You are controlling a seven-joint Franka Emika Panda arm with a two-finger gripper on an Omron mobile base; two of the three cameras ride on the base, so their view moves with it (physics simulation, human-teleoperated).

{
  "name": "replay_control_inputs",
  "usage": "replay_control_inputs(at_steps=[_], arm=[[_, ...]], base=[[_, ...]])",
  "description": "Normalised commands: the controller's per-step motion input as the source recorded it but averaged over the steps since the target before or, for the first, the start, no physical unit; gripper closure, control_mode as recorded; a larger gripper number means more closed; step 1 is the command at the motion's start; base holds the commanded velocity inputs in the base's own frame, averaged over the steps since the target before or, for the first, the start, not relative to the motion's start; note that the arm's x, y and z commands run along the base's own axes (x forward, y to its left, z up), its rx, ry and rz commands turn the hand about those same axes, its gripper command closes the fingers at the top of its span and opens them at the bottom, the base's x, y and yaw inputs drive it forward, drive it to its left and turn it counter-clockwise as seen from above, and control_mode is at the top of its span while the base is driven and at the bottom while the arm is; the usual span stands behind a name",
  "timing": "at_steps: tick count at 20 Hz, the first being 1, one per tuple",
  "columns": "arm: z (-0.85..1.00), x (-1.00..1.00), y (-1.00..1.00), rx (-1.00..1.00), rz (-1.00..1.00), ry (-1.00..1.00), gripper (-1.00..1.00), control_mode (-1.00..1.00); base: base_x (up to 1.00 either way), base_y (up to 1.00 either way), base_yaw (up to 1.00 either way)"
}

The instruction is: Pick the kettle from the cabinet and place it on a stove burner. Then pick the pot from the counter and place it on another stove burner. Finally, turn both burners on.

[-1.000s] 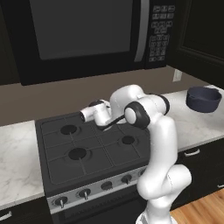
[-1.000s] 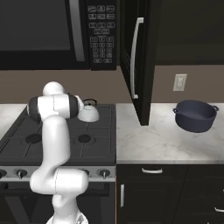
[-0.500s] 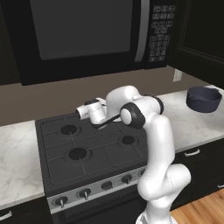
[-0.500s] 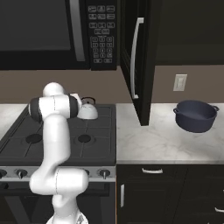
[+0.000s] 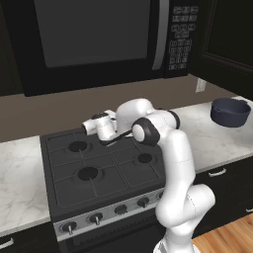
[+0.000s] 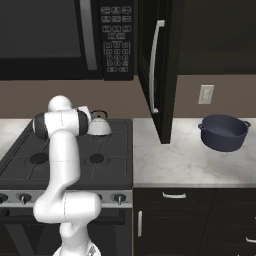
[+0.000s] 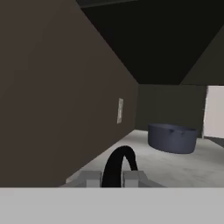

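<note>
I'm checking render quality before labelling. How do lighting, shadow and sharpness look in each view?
Left base view: even, soft light, no glare on the counter; faint shading under the pot. Right base view: the cabinet reads almost flat black, its handle pale. Hand view: dim and slightly soft, the kettle handle a dark arc.

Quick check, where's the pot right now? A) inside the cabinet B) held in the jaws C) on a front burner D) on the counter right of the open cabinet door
D: the pot sits on the counter right of the cabinet door, away from the stove.
</note>
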Motion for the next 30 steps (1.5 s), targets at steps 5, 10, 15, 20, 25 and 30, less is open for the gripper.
replay_control_inputs(at_steps=[5, 10, 15, 20, 25, 30], arm=[[-0.11, 0.00, 0.00, 0.00, 0.00, -0.01, -1.00, -1.00], [-0.05, 0.00, 0.00, 0.00, 0.00, -0.04, -1.00, -1.00], [-0.06, 0.00, 0.00, 0.00, 0.00, -0.03, -1.00, -1.00], [-0.12, 0.00, 0.00, 0.00, 0.00, 0.00, -1.00, -1.00], [-0.17, -0.01, 0.00, 0.00, 0.00, 0.00, -1.00, -1.00], [-0.15, -0.04, -0.02, 0.00, 0.00, 0.02, -1.00, -1.00]], base=[[0.00, 0.00, 0.00], [0.00, 0.00, 0.00], [0.00, 0.00, 0.00], [0.00, 0.00, 0.00], [0.00, 0.00, 0.00], [0.00, 0.00, 0.00]])
